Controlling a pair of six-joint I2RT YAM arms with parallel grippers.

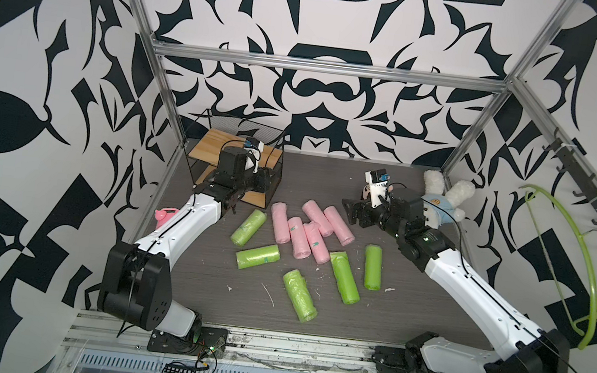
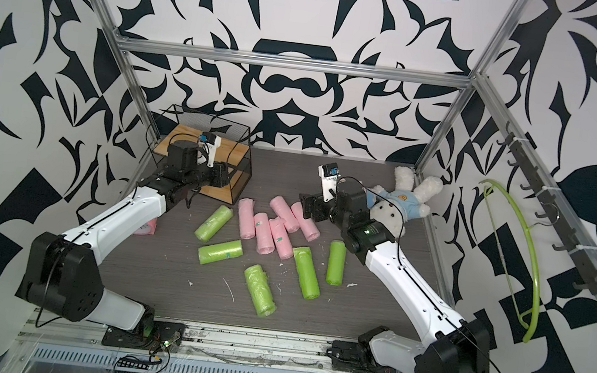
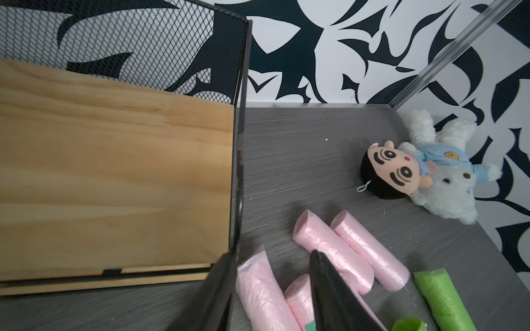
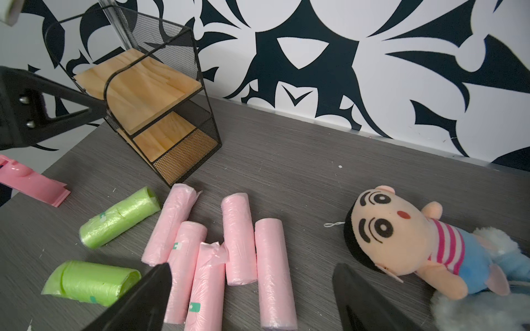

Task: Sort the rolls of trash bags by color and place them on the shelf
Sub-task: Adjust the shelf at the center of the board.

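In both top views the left arm [image 1: 192, 217] covers much of the shelf [image 1: 209, 143] and part of the pink clock [image 1: 163, 215]; the right arm [image 1: 405, 216] hides nearly all of the doll [image 3: 393, 169]. Labels on the rolls [image 1: 300, 240] are too small to read.

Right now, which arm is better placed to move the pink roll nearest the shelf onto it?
Probably left. The left claw hangs beside the shelf and that pink roll; the right claw, open, sits across the pink cluster, farther from both.
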